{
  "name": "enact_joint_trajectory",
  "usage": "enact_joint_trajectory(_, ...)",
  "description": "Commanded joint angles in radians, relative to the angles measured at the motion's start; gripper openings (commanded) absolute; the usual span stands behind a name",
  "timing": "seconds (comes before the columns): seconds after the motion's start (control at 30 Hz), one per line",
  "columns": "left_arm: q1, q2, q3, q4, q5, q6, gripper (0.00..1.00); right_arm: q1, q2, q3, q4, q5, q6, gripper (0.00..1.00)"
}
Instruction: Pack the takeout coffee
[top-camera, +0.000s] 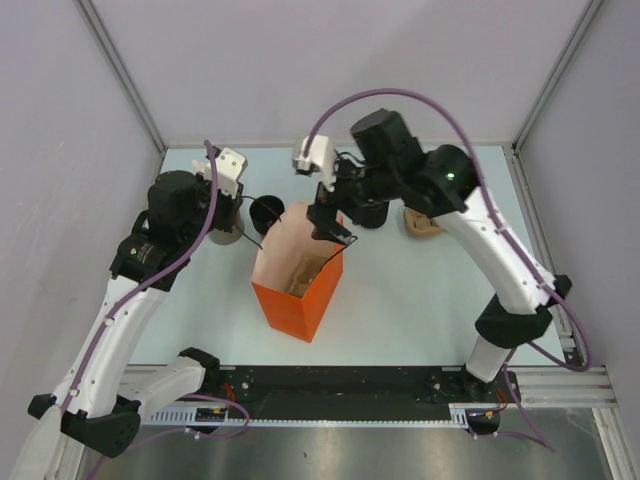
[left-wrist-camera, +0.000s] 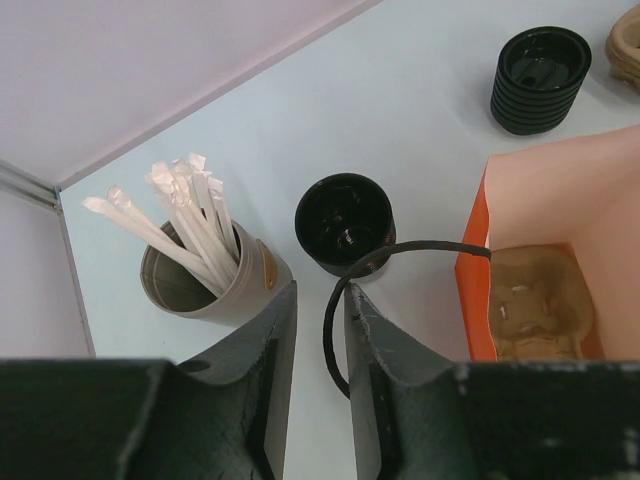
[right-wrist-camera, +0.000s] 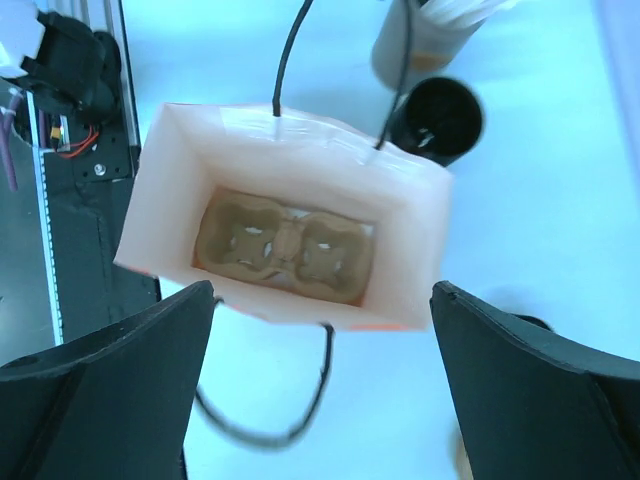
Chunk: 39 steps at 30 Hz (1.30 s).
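**Takeout coffee (left-wrist-camera: 540, 80) outside the bag, nearest the spread right gripper (right-wrist-camera: 322, 290)**

Top view: The orange bag (top-camera: 295, 312) is seen standing open at mid-table, with the right gripper held over its far rim. The takeout coffee is made out only as a dark rounded shape just to the right of that gripper. It is largely covered by the right arm, and a tan object (top-camera: 423, 222) lies beside it. The left arm is placed on the bag's other side, so the right arm is judged much the nearer.

Left wrist: The coffee is shown best here. It stands upright on the table past the bag, lid up and long axis vertical, apart from the bag. An open black cup (left-wrist-camera: 345, 220) and a straw cup (left-wrist-camera: 205, 275) stand closer to the camera. The jaws of the left gripper (left-wrist-camera: 320, 295) are set close, and the bag's handle cord (left-wrist-camera: 335, 300) runs into the narrow gap. Whether the cord is pinched or merely hooked cannot be told (it vanishes behind one finger).

Right wrist: The fingers are spread wide with nothing held between them. The bag's mouth lies directly below, and a cardboard carrier (right-wrist-camera: 285, 245) is seen at its bottom, both wells empty. The coffee cannot be picked out with certainty; a dark edge at the lower right may be it. A sideways shift off the bag, then a descent over the lid, is judged to be called for.
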Motion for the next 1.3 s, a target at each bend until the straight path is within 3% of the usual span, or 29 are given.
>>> enact_joint_trajectory(0.0,0.007,-0.007,0.002,0.017,0.011,-0.008,0.31,-0.067,-0.109,0.015,-0.025,-0.103,-0.078,0.95)
enact_joint_trajectory(0.17,0.007,-0.002,0.005,0.014,0.037,-0.009,0.31,-0.117,-0.215,-0.13,-0.048,-0.202,-0.152,0.93)
enact_joint_trajectory(0.37,0.007,0.002,0.011,0.008,0.041,-0.011,0.32,-0.117,-0.244,-0.317,0.03,-0.168,-0.16,0.91)
enact_joint_trajectory(0.83,0.007,-0.016,-0.006,0.015,0.037,-0.009,0.33,-0.035,-0.166,-0.33,-0.046,-0.078,-0.183,0.82)
enact_joint_trajectory(1.27,0.007,-0.03,-0.01,0.015,0.038,-0.011,0.33,0.008,-0.104,-0.273,-0.108,-0.016,-0.178,0.49)
